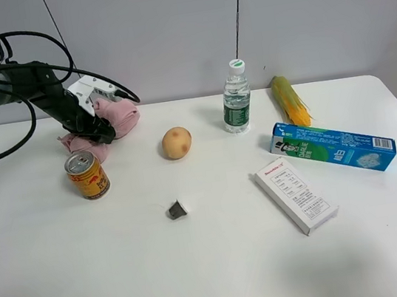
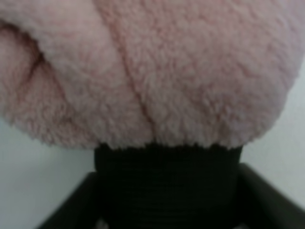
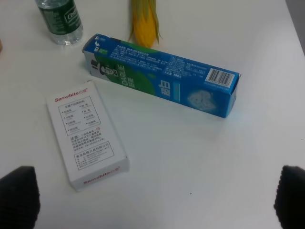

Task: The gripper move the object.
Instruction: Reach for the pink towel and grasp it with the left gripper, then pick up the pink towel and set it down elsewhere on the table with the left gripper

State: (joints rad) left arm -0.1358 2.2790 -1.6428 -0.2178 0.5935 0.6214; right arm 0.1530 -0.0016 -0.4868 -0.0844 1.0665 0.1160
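The pink rolled towel (image 1: 120, 117) lies at the back left of the white table, just behind a can. My left gripper (image 1: 98, 130) is closed around its middle. In the left wrist view the fluffy towel (image 2: 157, 71) fills the frame, held between the dark fingers (image 2: 71, 210). The towel is touching the table. My right gripper (image 3: 155, 195) is open and empty above the right side of the table. Only its two fingertips (image 3: 19, 193) show, and it is out of the exterior view.
A yellow-red can (image 1: 87, 175) stands right in front of the towel. A potato (image 1: 177, 143), a small gray cap (image 1: 177, 210), a water bottle (image 1: 236, 98), a corn cob (image 1: 290, 100), a blue box (image 1: 333, 145) and a white box (image 1: 295, 195) lie to the right.
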